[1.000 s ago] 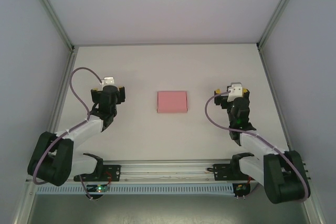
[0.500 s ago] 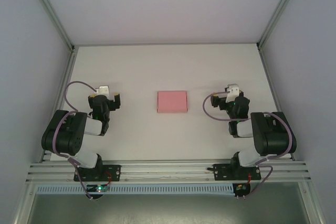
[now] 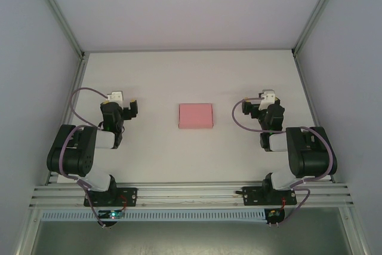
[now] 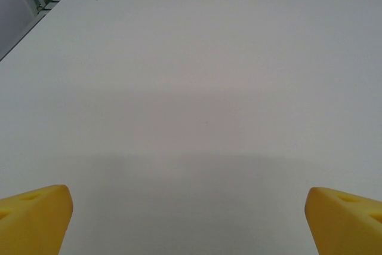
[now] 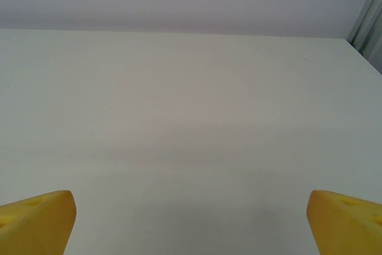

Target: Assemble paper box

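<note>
One paper box (image 3: 196, 115) flat on table (image 3: 179, 76), long axis left-right | left gripper (image 3: 119, 103) spread apart, well left | right gripper (image 3: 265, 107) spread apart, well right

Plain pink paper box (image 3: 196, 115) on a white table (image 3: 191, 76).
Either side of the box: black arms (image 3: 74, 153), yellow fingertips (image 4: 33, 219).

- On my overhead feed the left arm (image 3: 74, 156) and right arm (image 3: 307, 159) are bulky black housings joined by pale grey links.
- A thin mauve left cable (image 3: 76, 95) loops to the wrist, and the right cable (image 3: 233, 113) matches it.
- The left tool (image 3: 118, 107) and right tool (image 3: 262, 108) are black, each carrying a white block.
- My wrist feeds show yellow wedge fingertips (image 4: 33, 219) (image 5: 36, 216) with small dimples.
- A green light (image 3: 110, 214) glows under the left base.
</note>
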Controlling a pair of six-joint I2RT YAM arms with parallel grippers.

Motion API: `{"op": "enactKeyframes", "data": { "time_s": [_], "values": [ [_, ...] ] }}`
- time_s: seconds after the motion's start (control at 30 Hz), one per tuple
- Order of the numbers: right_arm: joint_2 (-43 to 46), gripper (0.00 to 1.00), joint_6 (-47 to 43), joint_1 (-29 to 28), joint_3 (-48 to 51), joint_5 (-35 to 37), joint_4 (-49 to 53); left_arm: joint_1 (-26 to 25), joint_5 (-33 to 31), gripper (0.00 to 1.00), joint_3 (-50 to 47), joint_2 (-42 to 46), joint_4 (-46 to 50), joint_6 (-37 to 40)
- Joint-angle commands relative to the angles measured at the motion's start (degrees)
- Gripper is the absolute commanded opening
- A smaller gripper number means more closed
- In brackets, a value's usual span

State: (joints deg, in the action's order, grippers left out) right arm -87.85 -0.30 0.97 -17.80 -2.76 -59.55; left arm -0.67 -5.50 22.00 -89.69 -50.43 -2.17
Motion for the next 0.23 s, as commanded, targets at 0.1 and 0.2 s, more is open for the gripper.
{"op": "enactKeyframes", "data": {
  "time_s": [0.1, 0.2],
  "values": [
    [0.8, 0.98, 0.6, -0.6, -0.9, 1.0, 0.0, 0.6, 0.4, 1.0, 0.4, 0.6, 0.3, -0.7],
    [0.9, 0.98, 0.6, -0.6, -0.8, 1.1, -0.1, 0.6, 0.4, 1.0, 0.5, 0.6, 0.3, -0.6]
  ]
}}
